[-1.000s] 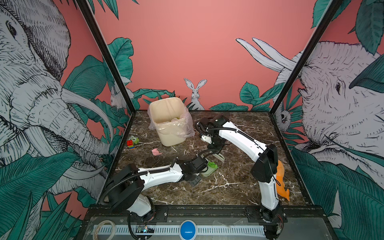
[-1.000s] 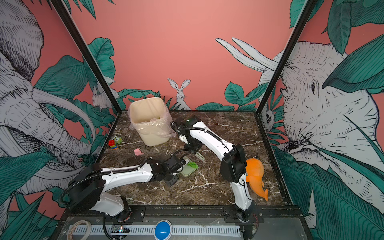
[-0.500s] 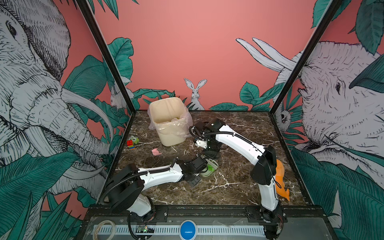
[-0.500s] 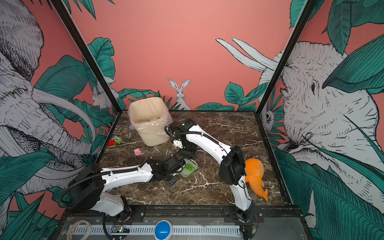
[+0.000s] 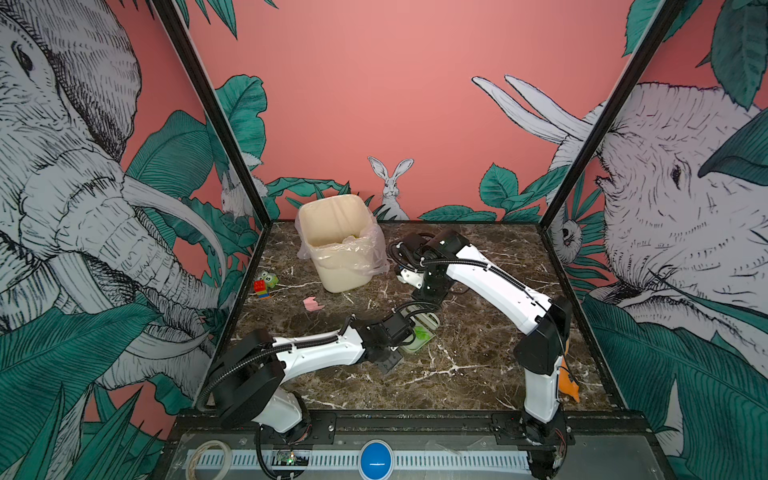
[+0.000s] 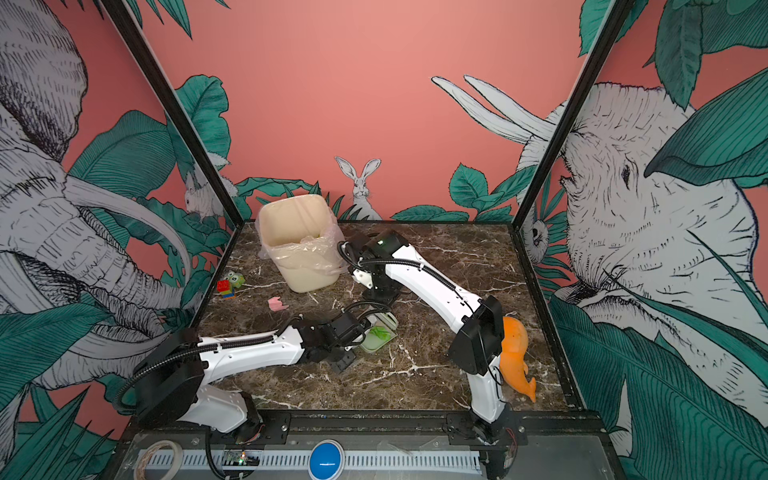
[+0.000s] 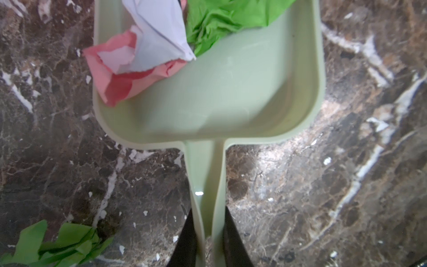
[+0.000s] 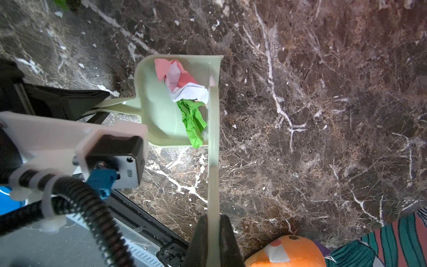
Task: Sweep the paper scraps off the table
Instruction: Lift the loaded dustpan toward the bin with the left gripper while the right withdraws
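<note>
My left gripper (image 7: 208, 215) is shut on the handle of a pale green dustpan (image 7: 320, 69) that lies flat on the table (image 5: 478, 374), near the middle in both top views (image 5: 419, 338) (image 6: 376, 338). Pink, white and green paper scraps (image 7: 138, 69) (image 8: 184, 97) lie in the pan. My right gripper (image 8: 212, 218) is shut on a pale green brush handle (image 8: 213, 161) whose far end is at the pan's open mouth. A pink scrap (image 5: 313, 304) (image 6: 277, 304) lies loose left of the bin, and a green scrap (image 7: 57, 245) lies beside the pan's handle.
A cream bin (image 5: 340, 249) lined with clear plastic stands at the back left. Red-and-green toy blocks (image 5: 264, 284) sit by the left wall. An orange fish toy (image 6: 515, 353) lies behind the right arm near the front right edge.
The right wrist swung left towards the bin and partly back, while the brush end stayed at the dustpan's mouth. The left arm and the dustpan have not moved.
</note>
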`<act>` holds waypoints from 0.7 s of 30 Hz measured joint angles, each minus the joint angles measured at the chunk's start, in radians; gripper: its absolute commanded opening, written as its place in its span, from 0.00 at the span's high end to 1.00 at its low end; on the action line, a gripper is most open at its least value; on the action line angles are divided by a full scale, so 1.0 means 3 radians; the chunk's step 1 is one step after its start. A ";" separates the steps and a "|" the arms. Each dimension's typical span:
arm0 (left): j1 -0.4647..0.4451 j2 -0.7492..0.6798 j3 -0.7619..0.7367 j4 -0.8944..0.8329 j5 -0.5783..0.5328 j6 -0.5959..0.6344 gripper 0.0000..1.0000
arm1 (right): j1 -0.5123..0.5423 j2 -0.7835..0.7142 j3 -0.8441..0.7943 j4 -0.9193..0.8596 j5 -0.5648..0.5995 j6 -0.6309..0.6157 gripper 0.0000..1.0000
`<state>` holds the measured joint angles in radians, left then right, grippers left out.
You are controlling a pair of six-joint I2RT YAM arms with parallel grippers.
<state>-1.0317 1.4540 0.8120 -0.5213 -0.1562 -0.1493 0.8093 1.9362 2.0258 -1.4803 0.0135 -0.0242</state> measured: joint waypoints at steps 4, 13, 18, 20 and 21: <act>0.0000 -0.0051 0.0000 0.0010 -0.0023 0.0013 0.89 | -0.0114 -0.0149 -0.0055 0.0033 -0.0010 0.0019 1.00; 0.0000 -0.0259 0.0015 -0.0028 -0.0127 0.0038 0.89 | -0.0389 -0.0553 -0.0178 0.0057 -0.0148 0.0067 1.00; 0.0000 -0.0401 0.0076 -0.0097 -0.0181 0.0048 0.89 | -0.0523 -0.0729 -0.0235 0.0095 -0.0237 0.0085 1.00; 0.0000 -0.0460 0.0117 -0.0135 -0.0207 0.0052 0.89 | -0.0575 -0.0792 -0.0271 0.0107 -0.0267 0.0089 1.00; 0.0000 -0.0488 0.0137 -0.0153 -0.0221 0.0057 0.89 | -0.0601 -0.0821 -0.0298 0.0117 -0.0272 0.0097 1.00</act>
<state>-1.0317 1.3075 0.8532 -0.5671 -0.2226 -0.1322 0.6289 1.6897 1.9366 -1.4452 -0.0681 0.0048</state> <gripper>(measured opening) 0.152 0.072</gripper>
